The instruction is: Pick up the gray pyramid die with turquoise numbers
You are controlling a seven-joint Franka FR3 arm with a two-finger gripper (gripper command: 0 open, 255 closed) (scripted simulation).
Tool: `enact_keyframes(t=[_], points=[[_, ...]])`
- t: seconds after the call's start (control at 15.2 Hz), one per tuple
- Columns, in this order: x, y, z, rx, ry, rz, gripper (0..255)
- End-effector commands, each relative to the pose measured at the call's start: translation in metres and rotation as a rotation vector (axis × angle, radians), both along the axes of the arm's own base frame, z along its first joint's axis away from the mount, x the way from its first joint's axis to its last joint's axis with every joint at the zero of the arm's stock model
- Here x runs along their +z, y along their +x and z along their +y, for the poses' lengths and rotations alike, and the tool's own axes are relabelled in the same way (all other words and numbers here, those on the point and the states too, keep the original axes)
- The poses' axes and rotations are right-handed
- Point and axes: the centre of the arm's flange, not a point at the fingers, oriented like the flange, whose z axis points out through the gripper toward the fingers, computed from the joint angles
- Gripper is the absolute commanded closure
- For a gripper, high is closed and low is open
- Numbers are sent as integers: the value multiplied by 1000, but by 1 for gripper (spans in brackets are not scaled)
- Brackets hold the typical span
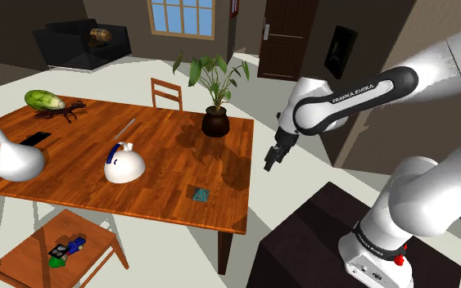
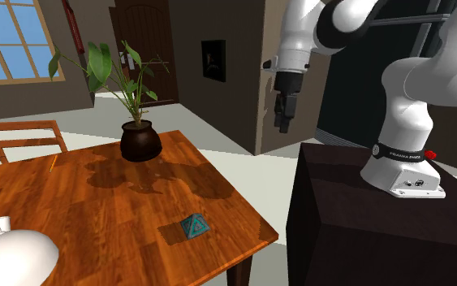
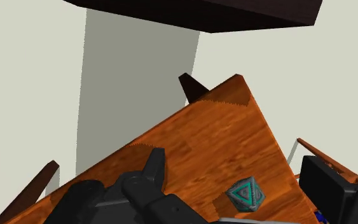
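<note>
die (image 1: 200, 195) lying on surface's (image 1: 167, 147) near corner | potted plant (image 1: 215, 119) standing farther back | claw (image 1: 269, 164) hanging off surface, shoulder view's right

We're in a home here, a dining room by the look of it. A wooden table (image 1: 163, 139) spreads out lower than the gripper (image 1: 271, 159) and off to its side, with a wooden chair (image 1: 167, 83) at the far edge and a potted plant (image 1: 215, 123) on top. Farther beyond the gripper are a paned window (image 1: 183, 16), a dark panelled door (image 1: 290, 37) and a black armchair (image 1: 65, 45).
</note>
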Motion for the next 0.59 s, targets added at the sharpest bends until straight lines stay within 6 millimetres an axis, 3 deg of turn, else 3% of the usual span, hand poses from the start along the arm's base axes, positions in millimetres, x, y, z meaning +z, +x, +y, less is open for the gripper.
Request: enact_keyframes(t=[0.0,0.53], points=[[-21,11,10,26,4,-35,0],[-99,56,50,131,25,-155,0]])
